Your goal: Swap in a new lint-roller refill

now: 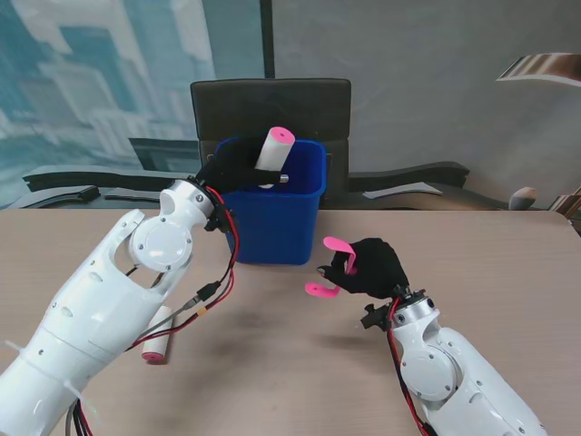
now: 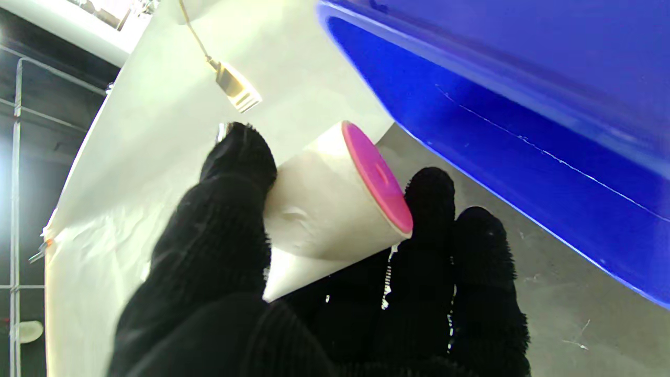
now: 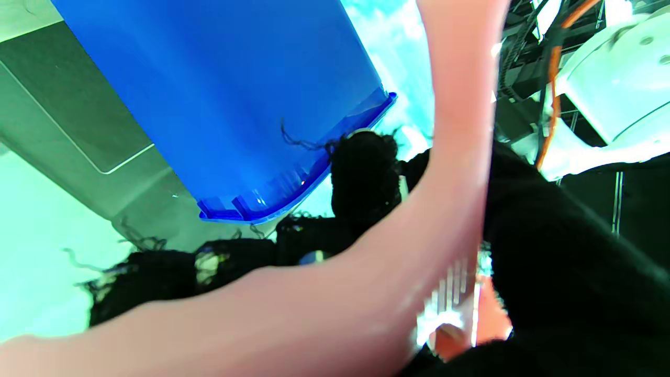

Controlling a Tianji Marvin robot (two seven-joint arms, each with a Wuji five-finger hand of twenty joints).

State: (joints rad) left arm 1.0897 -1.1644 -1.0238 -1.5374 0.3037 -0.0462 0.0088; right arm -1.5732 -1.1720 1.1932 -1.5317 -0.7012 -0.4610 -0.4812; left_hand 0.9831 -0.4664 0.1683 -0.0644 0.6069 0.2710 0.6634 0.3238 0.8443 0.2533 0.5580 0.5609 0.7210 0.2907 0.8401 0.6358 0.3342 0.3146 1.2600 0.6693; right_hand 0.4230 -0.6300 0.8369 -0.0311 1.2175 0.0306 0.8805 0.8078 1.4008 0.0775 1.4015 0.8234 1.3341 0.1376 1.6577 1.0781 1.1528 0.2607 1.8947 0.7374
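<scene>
Blue bin (image 1: 281, 218), pink-capped white refill (image 1: 270, 147)

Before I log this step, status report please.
Left hand holds used roll over blue bin. Right hand grips pink handle. Spare roll on table.

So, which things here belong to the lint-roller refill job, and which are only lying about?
Belong to the job:
- white roll with pink end cap, held by the left robot hand over the blue bin
- pink roller handle, held by the right robot hand
- second roll, lying on the table

Lying about:
- dark chair behind the table
</scene>
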